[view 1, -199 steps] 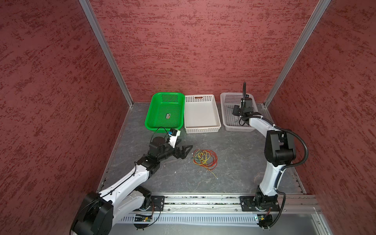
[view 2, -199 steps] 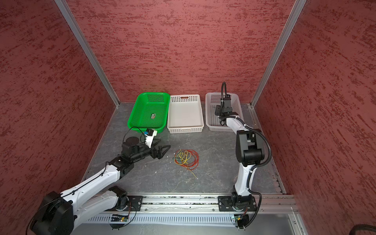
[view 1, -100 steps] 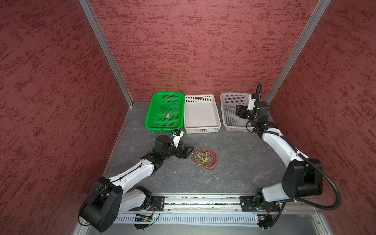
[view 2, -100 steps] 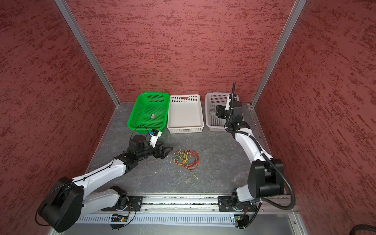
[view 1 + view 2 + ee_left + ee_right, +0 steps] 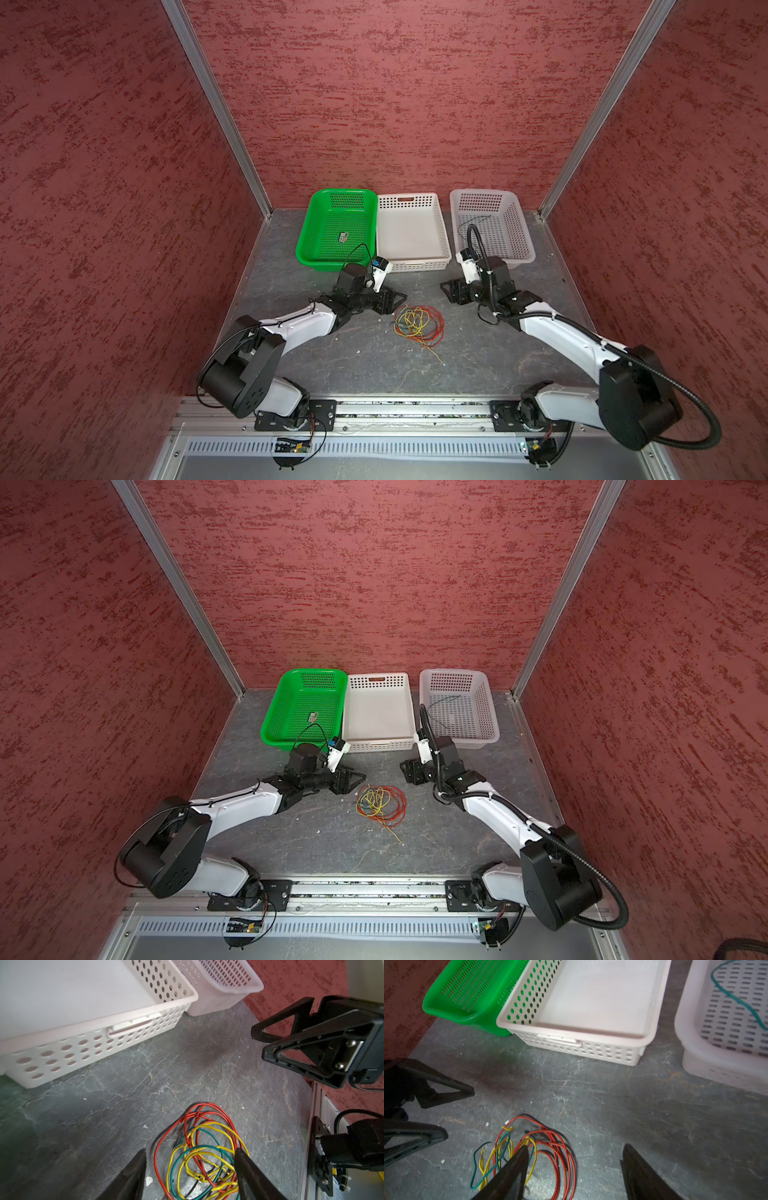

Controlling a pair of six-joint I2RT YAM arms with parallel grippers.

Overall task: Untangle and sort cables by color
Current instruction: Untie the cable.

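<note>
The cables [image 5: 419, 326] [image 5: 380, 806] lie in one tangle of red, yellow and green loops on the grey floor. My left gripper [image 5: 395, 300] [image 5: 353, 778] is low at the tangle's left edge. In the left wrist view it is open [image 5: 191, 1150], with its fingers astride several loops [image 5: 201, 1157] and closed on nothing. My right gripper [image 5: 451, 291] [image 5: 409, 771] hangs open just right of the pile; one finger [image 5: 517, 1167] covers part of the cables [image 5: 550, 1153]. A single green cable [image 5: 737, 999] [image 5: 473, 220] lies in the right white basket [image 5: 519, 257].
Three baskets line the back wall: a green basket [image 5: 307, 249] holding a small label, a shallow white basket [image 5: 415, 264] and the right white basket. Each wrist view shows the other gripper, the right gripper [image 5: 258, 1044] and the left gripper [image 5: 459, 1112]. Red walls enclose the floor.
My right arm has swung from the right white basket down to the floor beside the tangle. My left gripper has moved right to the pile, and its jaws have narrowed.
</note>
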